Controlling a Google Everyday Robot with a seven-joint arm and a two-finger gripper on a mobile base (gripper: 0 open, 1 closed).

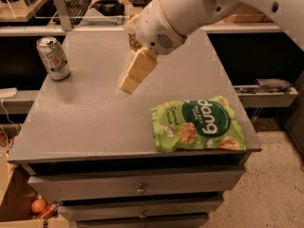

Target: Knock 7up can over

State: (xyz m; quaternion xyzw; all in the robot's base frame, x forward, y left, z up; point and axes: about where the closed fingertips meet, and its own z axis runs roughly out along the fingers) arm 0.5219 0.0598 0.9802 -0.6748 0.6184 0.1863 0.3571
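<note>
The gripper hangs above the middle of the table, fingers open, holding nothing; the 7up can stands upright, well apart

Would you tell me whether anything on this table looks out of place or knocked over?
Nothing is spilled or toppled: the 7up can stands upright at the back-left corner, the gripper hangs over the table, and the green snack bag lies by the front edge.
</note>
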